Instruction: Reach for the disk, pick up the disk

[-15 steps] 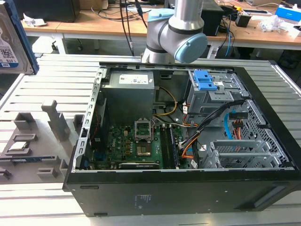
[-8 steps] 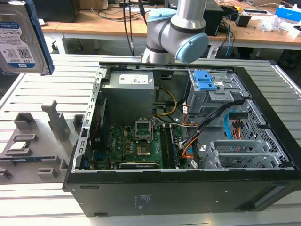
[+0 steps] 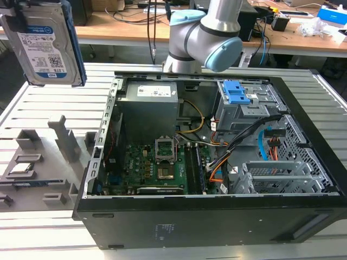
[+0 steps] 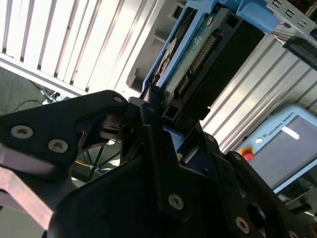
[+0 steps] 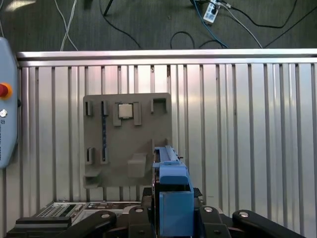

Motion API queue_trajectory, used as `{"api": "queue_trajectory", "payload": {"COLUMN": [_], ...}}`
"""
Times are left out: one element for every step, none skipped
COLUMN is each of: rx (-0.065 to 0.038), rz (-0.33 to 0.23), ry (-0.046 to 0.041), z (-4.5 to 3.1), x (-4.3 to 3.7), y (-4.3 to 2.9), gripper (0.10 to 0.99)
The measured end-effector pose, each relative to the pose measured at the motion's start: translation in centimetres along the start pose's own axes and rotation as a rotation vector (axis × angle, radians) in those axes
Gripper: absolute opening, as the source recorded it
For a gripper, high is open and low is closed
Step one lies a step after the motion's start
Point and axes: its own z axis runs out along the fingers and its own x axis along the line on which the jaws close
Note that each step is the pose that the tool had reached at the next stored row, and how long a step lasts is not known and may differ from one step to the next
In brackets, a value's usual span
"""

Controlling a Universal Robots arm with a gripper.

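Silver disk [image 3: 46,46] clamped edge-on between fingers [image 4: 153,136], closed on its blue frame; long axis runs straight out from fingers, high above slatted table [image 5: 237,124].

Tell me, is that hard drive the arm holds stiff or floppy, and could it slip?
Probably stiff: the disk juts from the gripper without sagging. Its metal body suggests it's heavy for its size. Smooth faces could slip, though the blue frame may help grip.

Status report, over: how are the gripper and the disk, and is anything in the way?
Gripper shut on the flat silver metal disk with blue frame. It hangs above the ribbed metal table. Nothing else touches it.
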Motion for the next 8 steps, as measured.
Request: {"api": "queue_trajectory", "payload": {"rx": [0.0,0.0,0.0,0.0,0.0,0.0,0.0,0.0], "rz": [0.0,0.0,0.0,0.0,0.0,0.0,0.0,0.0], "ry": [0.0,0.0,-0.0001,0.0,0.0001,0.0,0.0,0.0], "z": [-0.01,-0.03,-0.04,-0.06,-0.09,-0.1,-0.11,-0.12], "x": [-0.02,-0.03,-0.05,-0.06,-0.08,-0.09,-0.1,-0.12], "y": [-0.42,-0.72,-1.2,-1.56,-2.17,-2.51,-2.92,-3.36], "gripper": [0.369,0.369,0.369,0.369,0.369,0.369,0.369,0.369]}}
